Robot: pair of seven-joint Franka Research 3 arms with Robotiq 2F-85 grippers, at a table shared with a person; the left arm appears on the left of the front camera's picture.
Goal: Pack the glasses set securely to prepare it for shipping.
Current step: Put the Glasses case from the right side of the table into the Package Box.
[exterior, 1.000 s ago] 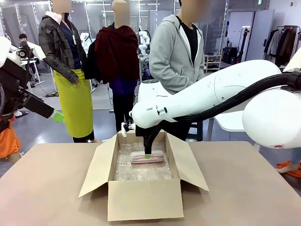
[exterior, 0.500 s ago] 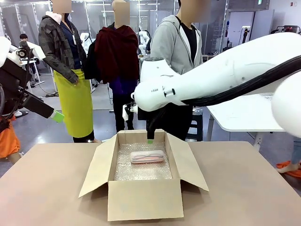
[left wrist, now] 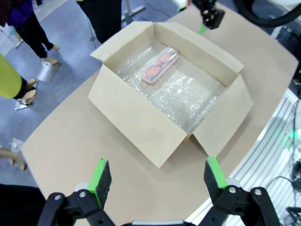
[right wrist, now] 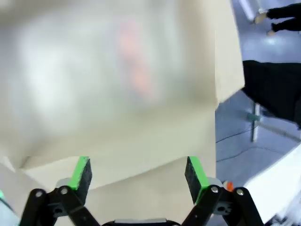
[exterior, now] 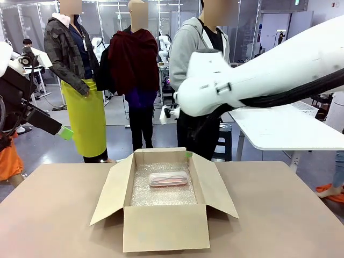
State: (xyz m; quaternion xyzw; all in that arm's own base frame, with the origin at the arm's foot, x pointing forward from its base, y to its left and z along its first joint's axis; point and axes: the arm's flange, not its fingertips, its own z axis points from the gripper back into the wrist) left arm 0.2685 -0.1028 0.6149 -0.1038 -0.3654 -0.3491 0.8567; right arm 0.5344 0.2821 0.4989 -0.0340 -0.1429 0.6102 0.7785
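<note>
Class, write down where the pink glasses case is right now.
In the front view, the pink glasses case lies on the bubble wrap inside the open cardboard box, toward its far wall.

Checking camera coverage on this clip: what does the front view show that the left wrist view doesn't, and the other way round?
Front view: the person in a grey hoodie, upper body, standing at the far side, and a white table behind on the right. Left wrist view: the left gripper, fingers wide apart and holding nothing, plus two pinkish ovals seen through the pale pink glasses case from above. Shared: the open cardboard box, its bubble wrap lining and that case lying in the box's far half.
</note>
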